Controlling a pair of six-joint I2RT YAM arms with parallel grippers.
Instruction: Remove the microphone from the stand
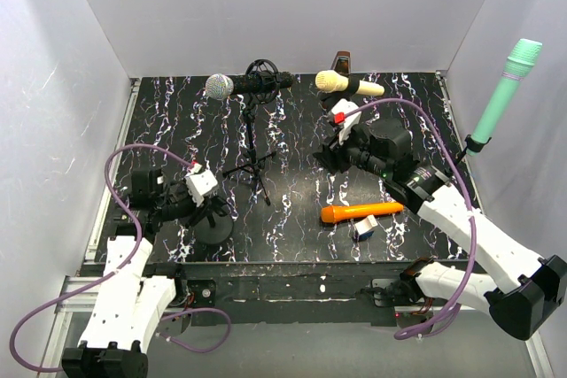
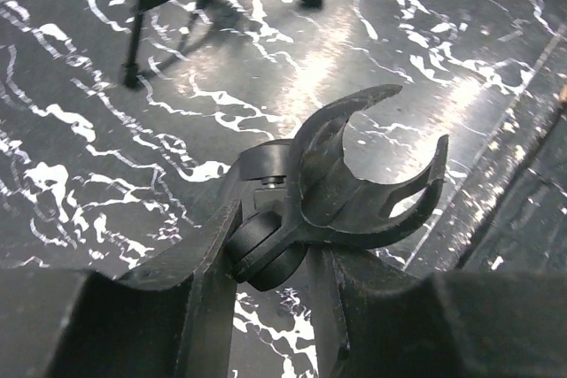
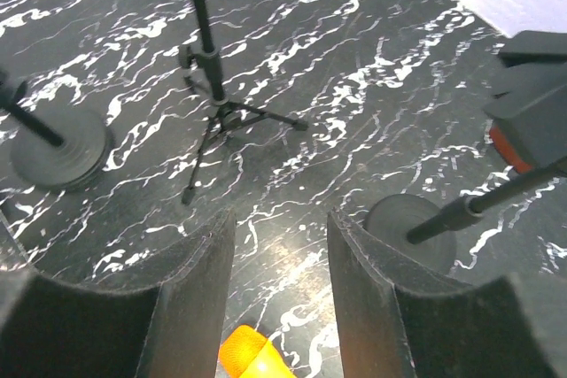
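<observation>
**Left gripper clamps an empty mic clip; orange microphone lies on the table**

The left gripper [image 2: 270, 250] is closed on the swivel joint of a black mic clip [image 2: 354, 192], with its fingers [image 2: 199, 289] pressing on both sides. The clip's two curved prongs stand open and hold nothing. The clip tops a short stand [image 1: 213, 230] with a round black base, near the front left of the black, white-veined table [image 1: 292, 130].

The orange microphone [image 1: 361, 212] lies flat on the table, well to the right of the left gripper and in no clip. The right gripper [image 3: 280, 217] hovers just beyond it with its jaws apart, gripping nothing. The microphone's orange tip shows low between the fingers in the right wrist view.

A small white and blue box [image 1: 363, 229] lies just beside the orange microphone; its print is too small to read.

Between the two arms stands a thin tripod stand [image 1: 252, 161] carrying a silver-headed microphone [image 1: 220, 87]. Farther back right is a cream microphone [image 1: 347, 84]. A green microphone [image 1: 507, 95] is clipped upright by the right wall.
</observation>
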